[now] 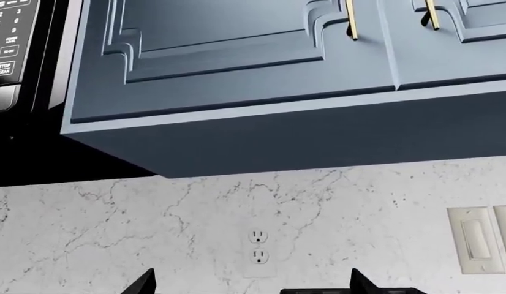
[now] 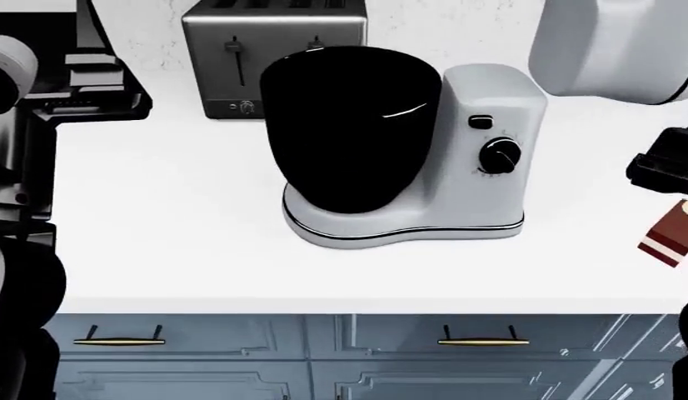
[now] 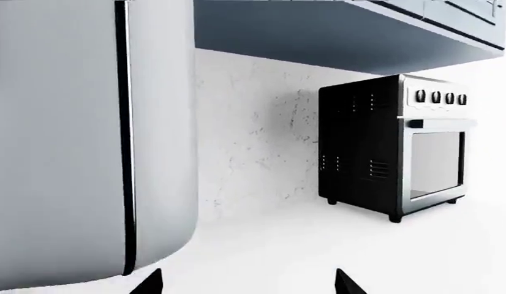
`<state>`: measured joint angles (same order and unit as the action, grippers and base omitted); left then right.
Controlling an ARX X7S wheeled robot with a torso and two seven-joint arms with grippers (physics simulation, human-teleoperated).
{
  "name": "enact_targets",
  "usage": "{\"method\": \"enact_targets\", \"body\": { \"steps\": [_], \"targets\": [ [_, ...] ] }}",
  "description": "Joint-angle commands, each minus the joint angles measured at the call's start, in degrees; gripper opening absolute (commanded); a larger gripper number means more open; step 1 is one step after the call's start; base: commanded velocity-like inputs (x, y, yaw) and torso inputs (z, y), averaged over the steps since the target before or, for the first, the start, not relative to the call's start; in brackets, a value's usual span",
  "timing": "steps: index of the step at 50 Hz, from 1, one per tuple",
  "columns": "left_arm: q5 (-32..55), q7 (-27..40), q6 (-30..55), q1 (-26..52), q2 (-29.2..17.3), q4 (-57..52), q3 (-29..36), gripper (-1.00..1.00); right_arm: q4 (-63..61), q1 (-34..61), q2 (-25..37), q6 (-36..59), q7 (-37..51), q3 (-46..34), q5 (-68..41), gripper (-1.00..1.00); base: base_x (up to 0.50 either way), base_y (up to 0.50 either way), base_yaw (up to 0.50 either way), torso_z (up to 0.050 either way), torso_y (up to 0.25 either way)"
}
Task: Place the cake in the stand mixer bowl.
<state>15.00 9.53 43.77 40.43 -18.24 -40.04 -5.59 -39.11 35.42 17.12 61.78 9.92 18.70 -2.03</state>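
The stand mixer bowl is glossy black and sits in the silver-grey stand mixer at the middle of the white counter. The cake, with dark red and white layers, shows only partly at the right edge of the head view, on the counter to the right of the mixer. A dark part of my right arm hangs just above it. My right gripper is open and empty, with its fingertips wide apart. My left gripper is open and empty, facing the marble wall.
A silver toaster stands behind the mixer. The right wrist view shows a black toaster oven and a tall silver appliance. Blue wall cabinets, a microwave and a wall outlet face my left gripper. The counter's front edge is near.
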Motion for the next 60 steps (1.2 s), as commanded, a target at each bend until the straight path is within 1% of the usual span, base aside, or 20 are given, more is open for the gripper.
{"method": "enact_targets", "body": {
  "steps": [1,2,3,8,11,15,16,17,22,30,36,41,43,48,53,54,56,57,60],
  "targets": [
    [-0.64,-0.97,-0.10,-0.15,0.98,-0.21,-1.51,1.00,2.32,-3.46,-0.70,3.90,-1.59,2.58,0.80,1.00,0.00,0.00,0.00,0.000,0.000],
    [-0.62,-0.95,-0.11,-0.15,0.96,-0.20,-1.51,1.00,2.31,-3.46,-0.70,3.91,-1.58,2.58,0.78,1.00,0.00,0.00,0.00,0.000,0.000],
    [-0.75,-0.93,-0.41,-0.46,0.91,-0.10,-1.51,1.00,3.70,-3.27,0.83,9.90,0.15,0.21,2.65,1.00,0.00,0.00,0.00,0.000,0.000],
    [-0.51,-0.84,-0.47,-0.57,0.91,-0.11,-1.69,1.00,4.64,-4.34,0.52,8.62,-0.51,0.21,2.07,1.00,0.00,0.00,0.00,0.000,0.000],
    [-0.53,-0.77,-0.65,-0.63,0.79,0.02,-1.80,1.00,5.56,-3.50,1.25,11.75,-0.17,-0.92,2.46,1.00,0.00,0.00,0.00,0.000,0.000],
    [-0.51,-0.70,-0.70,-0.71,0.69,0.10,-1.70,1.00,5.56,-3.85,1.39,11.72,-0.14,-1.47,2.52,1.00,0.00,0.00,0.00,0.000,0.000],
    [-0.47,-0.70,-0.74,-0.73,0.69,0.06,-1.68,1.00,6.08,-3.26,1.46,13.34,0.48,-1.60,2.96,1.00,0.00,0.00,0.00,0.000,0.000],
    [-0.44,-0.65,-0.71,-0.71,0.67,0.07,-1.74,1.00,6.71,-3.48,2.65,14.89,1.21,-3.94,3.85,1.00,0.00,0.00,0.00,0.000,0.000],
    [-0.41,-0.55,-0.82,-0.80,0.57,0.12,-1.65,1.00,6.87,-3.13,2.31,15.95,0.96,-3.89,3.49,1.00,0.00,0.00,0.00,0.000,0.000],
    [-0.14,-0.39,-0.72,-0.69,0.44,0.03,-1.72,1.00,7.55,-0.87,2.86,20.65,1.55,-4.47,3.86,1.00,0.00,0.00,0.00,0.000,0.000],
    [-0.02,-0.36,-0.93,-0.98,0.30,0.05,-1.72,1.00,8.09,-0.74,3.11,20.95,1.67,-5.38,3.92,1.00,0.00,0.00,0.00,0.000,0.000],
    [0.03,-0.29,-1.01,-1.04,0.12,0.10,-1.75,1.00,11.48,1.11,2.62,20.99,1.81,-6.92,3.63,1.00,0.00,0.00,0.00,0.000,0.000],
    [-0.42,-0.41,-2.90,-2.62,0.32,0.51,-1.62,1.00,12.88,1.85,2.30,20.39,1.55,-7.08,3.27,1.00,0.00,0.00,0.00,0.000,0.000],
    [0.01,-0.17,-1.20,-1.03,-0.01,0.30,-1.48,1.00,18.19,3.75,1.68,18.16,1.72,-7.85,3.02,1.00,0.00,0.00,0.00,0.000,0.000],
    [0.15,-0.08,-1.31,-1.01,-0.05,0.45,-1.55,1.00,19.46,3.95,1.31,17.65,1.60,-7.34,2.73,1.00,0.00,0.00,0.00,0.000,0.000],
    [0.02,-0.11,-1.73,-1.34,-0.07,0.62,-1.52,1.00,23.53,3.62,0.07,17.74,1.94,-5.10,2.55,1.00,0.00,0.00,0.00,0.000,0.000],
    [0.05,-0.07,-1.76,-1.36,-0.12,0.67,-1.54,1.00,24.57,3.39,-0.09,16.85,2.26,-4.50,2.70,1.00,0.00,0.00,0.00,0.000,0.000],
    [-0.25,-0.18,-3.29,-2.67,0.07,0.94,-1.62,1.00,25.08,3.21,-0.03,16.56,2.20,-4.42,2.66,1.00,0.00,0.00,0.00,0.000,0.000],
    [0.20,0.04,-1.59,-1.29,-0.19,0.55,-1.60,1.00,26.45,2.98,-0.18,15.91,2.31,-3.74,2.62,1.00,0.00,0.00,0.00,0.000,0.000]
  ]
}}
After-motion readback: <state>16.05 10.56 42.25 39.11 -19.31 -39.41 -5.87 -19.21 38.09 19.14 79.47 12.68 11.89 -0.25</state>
